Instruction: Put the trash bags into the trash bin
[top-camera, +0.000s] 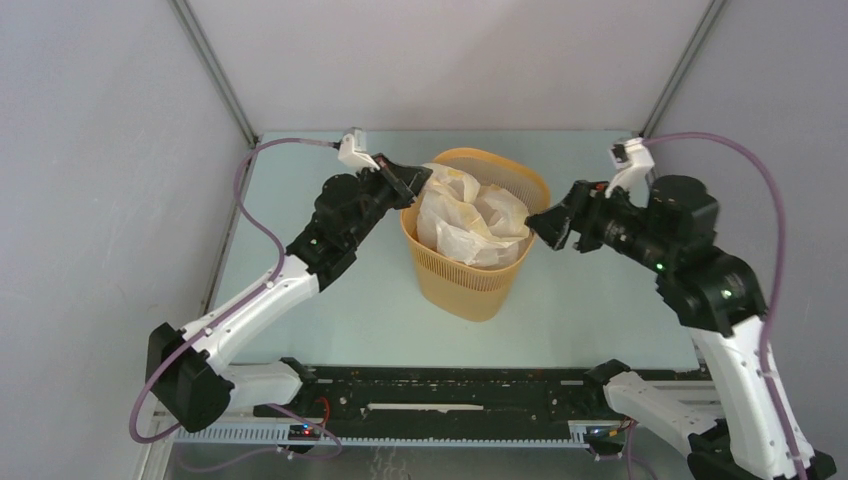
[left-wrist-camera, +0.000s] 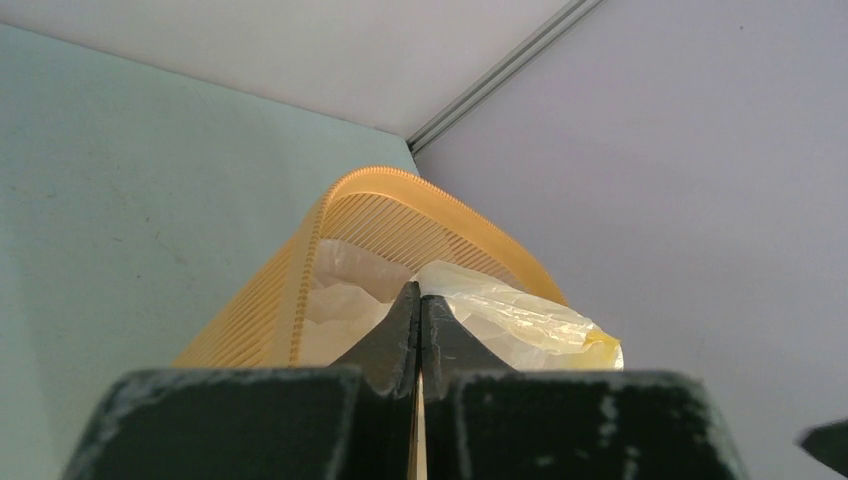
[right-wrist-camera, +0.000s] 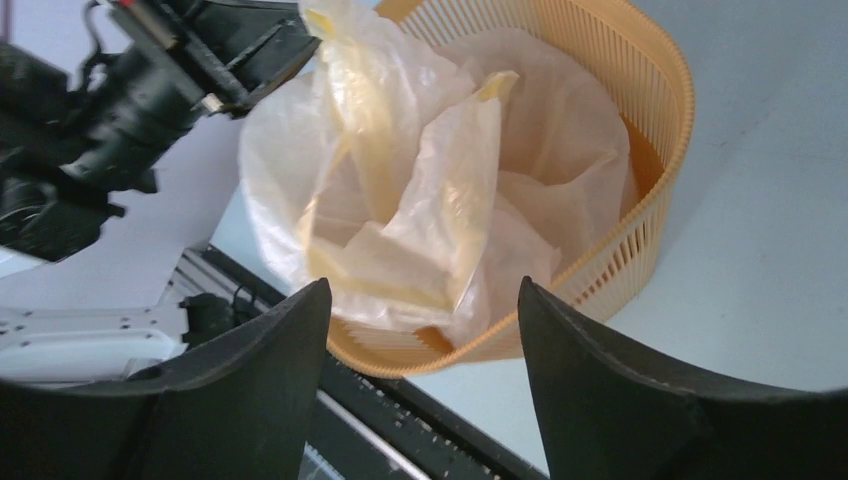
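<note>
The orange-yellow trash bin (top-camera: 470, 285) stands in the middle of the table. The crinkly cream trash bag (top-camera: 470, 220) is bunched inside its mouth and bulges above the rim. My left gripper (top-camera: 420, 180) is at the bin's left rim, shut on the bag's upper edge. In the left wrist view its jaws (left-wrist-camera: 420, 300) are pressed together, with the bag (left-wrist-camera: 510, 315) and bin (left-wrist-camera: 380, 200) just beyond. My right gripper (top-camera: 535, 222) is open and empty at the bin's right rim. In the right wrist view it (right-wrist-camera: 420, 285) faces the bag (right-wrist-camera: 440, 190) and the bin (right-wrist-camera: 650, 120).
The pale green table (top-camera: 600, 310) is walled by grey panels at the back and sides. A black rail (top-camera: 450, 385) runs along the near edge between the arm bases. Purple cables loop off both arms.
</note>
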